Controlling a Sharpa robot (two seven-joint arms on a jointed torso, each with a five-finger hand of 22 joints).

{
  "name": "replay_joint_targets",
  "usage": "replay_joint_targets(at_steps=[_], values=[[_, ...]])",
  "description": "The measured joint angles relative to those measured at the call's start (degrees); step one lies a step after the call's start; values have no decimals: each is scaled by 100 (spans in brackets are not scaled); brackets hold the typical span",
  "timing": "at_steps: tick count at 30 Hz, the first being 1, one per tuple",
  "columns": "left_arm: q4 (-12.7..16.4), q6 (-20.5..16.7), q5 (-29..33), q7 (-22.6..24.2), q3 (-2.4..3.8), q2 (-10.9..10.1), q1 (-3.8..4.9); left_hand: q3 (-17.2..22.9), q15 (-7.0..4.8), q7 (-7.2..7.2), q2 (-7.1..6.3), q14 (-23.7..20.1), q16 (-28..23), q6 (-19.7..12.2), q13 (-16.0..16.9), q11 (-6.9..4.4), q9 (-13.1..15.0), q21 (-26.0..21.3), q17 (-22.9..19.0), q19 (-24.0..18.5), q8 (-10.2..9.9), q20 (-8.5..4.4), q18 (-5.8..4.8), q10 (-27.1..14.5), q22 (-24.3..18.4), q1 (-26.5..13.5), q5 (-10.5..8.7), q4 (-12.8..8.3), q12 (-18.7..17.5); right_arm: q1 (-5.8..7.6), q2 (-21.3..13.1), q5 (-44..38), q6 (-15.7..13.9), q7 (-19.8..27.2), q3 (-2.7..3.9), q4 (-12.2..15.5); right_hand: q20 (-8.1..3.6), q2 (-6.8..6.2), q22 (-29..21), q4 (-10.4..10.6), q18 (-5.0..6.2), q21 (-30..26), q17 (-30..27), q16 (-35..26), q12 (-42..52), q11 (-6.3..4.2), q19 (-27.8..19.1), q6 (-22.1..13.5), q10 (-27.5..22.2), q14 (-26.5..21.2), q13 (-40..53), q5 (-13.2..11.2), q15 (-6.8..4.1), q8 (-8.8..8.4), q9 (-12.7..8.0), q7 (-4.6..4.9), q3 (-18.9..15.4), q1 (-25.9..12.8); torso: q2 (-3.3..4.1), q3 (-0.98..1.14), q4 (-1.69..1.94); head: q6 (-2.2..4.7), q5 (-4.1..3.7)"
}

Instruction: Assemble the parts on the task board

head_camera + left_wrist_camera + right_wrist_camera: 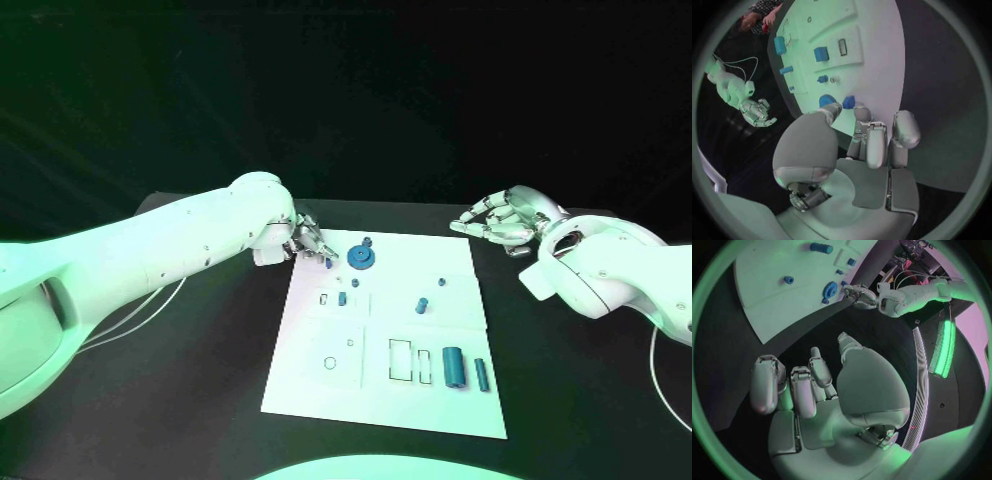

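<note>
- My left hand (306, 241) sits at the far-left corner of the task board (346, 395), fingertips over a small blue part (329, 263) beside the round blue disc (362, 259). From the left wrist view I cannot tell whether the fingers pinch that part or only hover at it.
- My right hand (502, 222) hangs over the black table (188, 400) off the board's far-right corner, fingers loosely curled and holding nothing.
- The other parts lie on the board: a short peg (421, 304) near the middle right, two cylinders (453, 367) at the near right, beside outlined slots.
- I judge all these pieces to be light, rigid plastic, smooth and apt to roll or skate on the white plate if nudged.
- The disc I would take by its rim from opposite sides; the cylinders across their middle, fingers square to the axis so they do not spin out.
- The tiny part wants a fingertip pinch only; a heavy squeeze could flick it away.
</note>
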Motion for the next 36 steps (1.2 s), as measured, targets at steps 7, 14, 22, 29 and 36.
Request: replay_joint_targets(at_steps=[7,14,22,29,36], values=[[0,-3,44,12,-9,13,-6,0,0,0,29,0,0,1,21,0,0,26,0,40,0,1,0,0,31,29,-27,0,39,0,3,-3,-9,-1,0,-1,0,0,-1,7,0,0,0,0,0,0,0,0,0,0,0,0,0,0,0,0,-7,0,1,0,-1,-10,-1],[22,-7,82,14,-11,12,-8,51,0,-21,83,0,0,21,59,-33,-6,50,0,60,0,-20,0,33,80,180,-48,-17,99,0,5,-6,-18,-4,0,-1,0,0,-1,7,0,0,0,0,0,0,0,0,0,0,0,0,0,0,0,0,-7,0,3,0,-5,-16,7],[29,-13,111,23,-9,9,-3,462,-43,-43,294,1,27,38,59,-74,-13,74,5,101,69,-61,0,75,146,922,-51,-153,150,0,4,-8,-21,-7,0,-1,0,0,-2,7,0,0,-1,0,0,0,0,0,0,0,0,0,0,0,1,0,-7,0,2,3,-3,-19,-2],[47,-13,170,41,-11,-7,-6,820,-43,-20,300,1,35,-63,26,-91,-12,96,4,101,159,-61,0,118,198,1297,-103,-131,166,0,5,-10,-21,-8,0,0,0,0,-2,7,0,0,4,0,0,0,0,0,0,0,0,0,0,0,1,0,-6,0,-1,2,-3,-27,-9],[176,-47,308,61,-13,-138,-16,895,-42,-18,301,1,50,-65,43,-82,-12,118,4,143,169,-59,0,167,240,1298,-81,-56,199,0,7,-11,-21,-9,0,-4,0,0,-3,7,0,-24,4,0,0,0,0,0,0,0,0,0,0,0,1,0,-6,0,-2,1,-3,-30,-14]])
